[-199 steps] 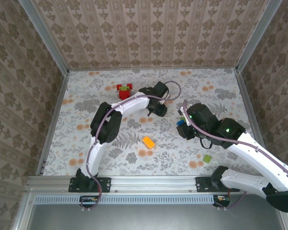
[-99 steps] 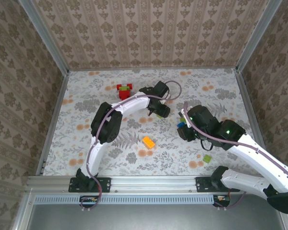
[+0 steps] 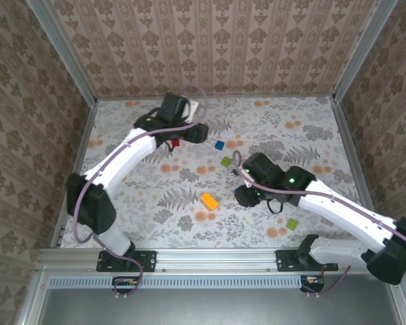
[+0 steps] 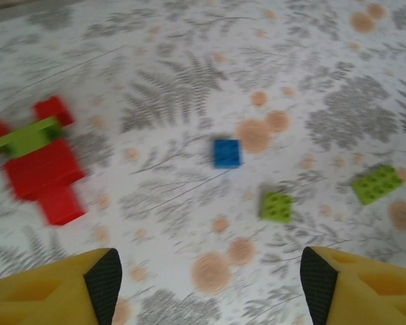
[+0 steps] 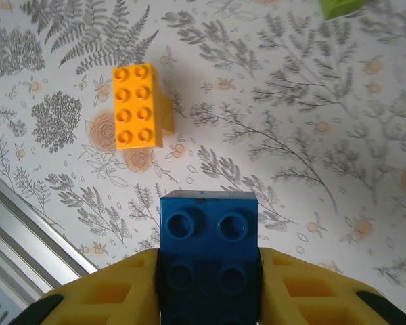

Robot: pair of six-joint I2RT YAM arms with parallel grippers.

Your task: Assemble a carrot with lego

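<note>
Patterned walls (image 3: 216, 47) hem the flowered surface (image 3: 142, 210) on three sides; its near left part offers most room. The left end effector (image 4: 210, 288) hangs spread and unladen above a red stepped plastic brick stack (image 4: 44, 166), a small blue square brick (image 4: 227, 152), a square green brick (image 4: 276, 206) and an oblong green brick (image 4: 376, 183); the right end effector (image 5: 210, 271) pinches a dark blue plastic brick (image 5: 210, 227) near an orange oblong brick (image 5: 137, 105).

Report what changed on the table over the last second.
The left gripper swung from the centre toward the far left and opened, empty; a small blue square plastic brick and a green square brick lie where it was. The right gripper moved nearer and leftward, still shut on a dark blue brick. The orange oblong brick and the light green brick stayed put.
</note>
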